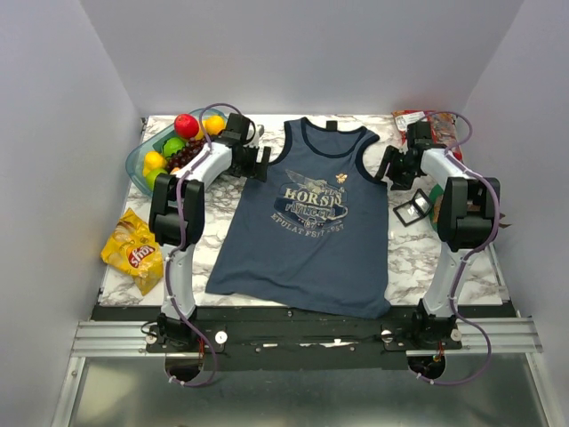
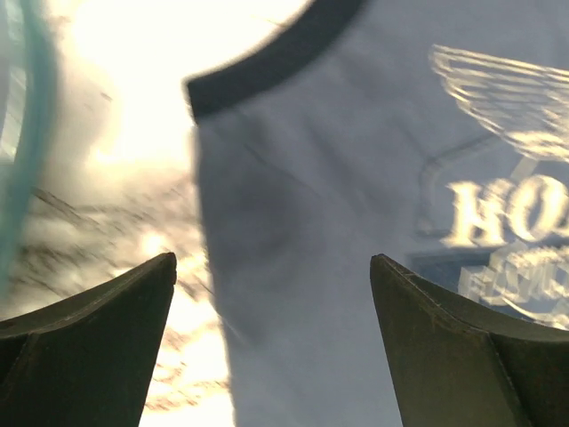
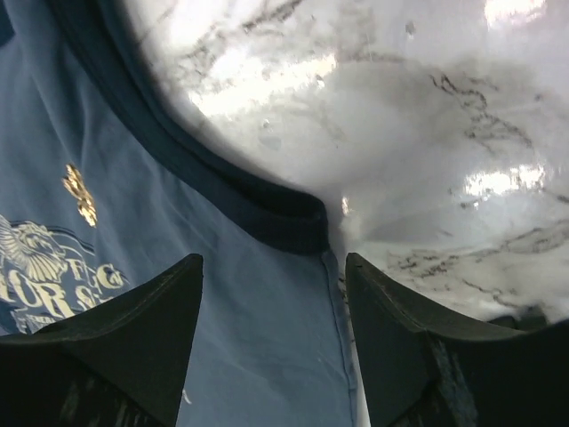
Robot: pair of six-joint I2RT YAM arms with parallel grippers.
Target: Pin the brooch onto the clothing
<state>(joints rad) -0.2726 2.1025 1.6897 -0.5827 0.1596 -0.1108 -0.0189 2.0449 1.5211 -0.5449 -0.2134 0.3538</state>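
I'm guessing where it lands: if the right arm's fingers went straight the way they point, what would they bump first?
The right arm's fingers would likely touch the tank top first, beside its navy armhole trim; depth is unclear.

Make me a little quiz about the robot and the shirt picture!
1. True or false: the brooch sits on the tank top.
2. The fruit bowl is nearest which arm? A) left B) right
3. Fill in: the left tool and right tool are both ___, holding nothing.
Key: 1 true; 2 A; 3 open.
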